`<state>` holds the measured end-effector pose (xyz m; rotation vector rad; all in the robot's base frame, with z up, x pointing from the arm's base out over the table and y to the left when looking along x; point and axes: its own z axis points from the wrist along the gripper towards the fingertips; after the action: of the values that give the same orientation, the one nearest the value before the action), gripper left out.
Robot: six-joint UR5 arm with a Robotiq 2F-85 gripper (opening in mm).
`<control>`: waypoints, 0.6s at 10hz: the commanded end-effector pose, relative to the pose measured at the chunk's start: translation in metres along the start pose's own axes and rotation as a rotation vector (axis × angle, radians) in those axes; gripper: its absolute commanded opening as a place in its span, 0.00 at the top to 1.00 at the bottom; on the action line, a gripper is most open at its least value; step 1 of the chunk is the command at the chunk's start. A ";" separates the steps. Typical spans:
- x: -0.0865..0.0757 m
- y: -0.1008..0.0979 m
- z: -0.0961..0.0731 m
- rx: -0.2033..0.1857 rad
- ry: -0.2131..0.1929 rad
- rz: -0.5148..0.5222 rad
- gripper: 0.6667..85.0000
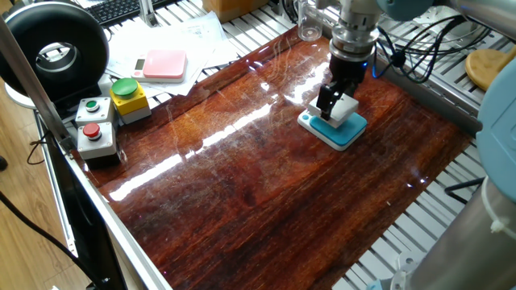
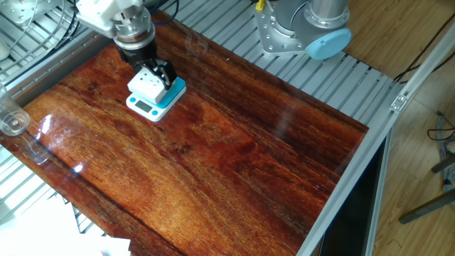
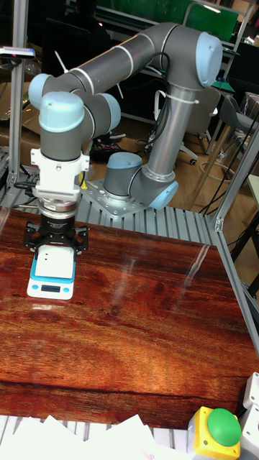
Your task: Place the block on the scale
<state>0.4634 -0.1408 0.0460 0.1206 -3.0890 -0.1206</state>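
1. Between my black fingers (image 2: 165, 73) sits the small white square plastic block (image 2: 148, 84).
2. Directly beneath it is the flat rounded-square scale (image 1: 345, 129), teal-blue on top with a white base.
3. Under all of this spreads the glossy reddish-brown wooden table (image 1: 266, 185), streaked with dark grain.
4. Far from my fingers stand a yellow box with a green round button (image 1: 127, 97) and a pink-topped white scale (image 1: 161, 64).

Two high cameras face across the table (image 1: 266, 201); the tall view is frontal.
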 end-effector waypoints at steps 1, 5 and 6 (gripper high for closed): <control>-0.001 0.005 0.004 -0.045 -0.020 0.077 1.00; 0.002 0.003 0.007 -0.042 -0.018 0.086 1.00; 0.002 0.002 0.008 -0.036 -0.016 0.088 1.00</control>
<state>0.4598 -0.1391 0.0392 0.0103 -3.0946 -0.1618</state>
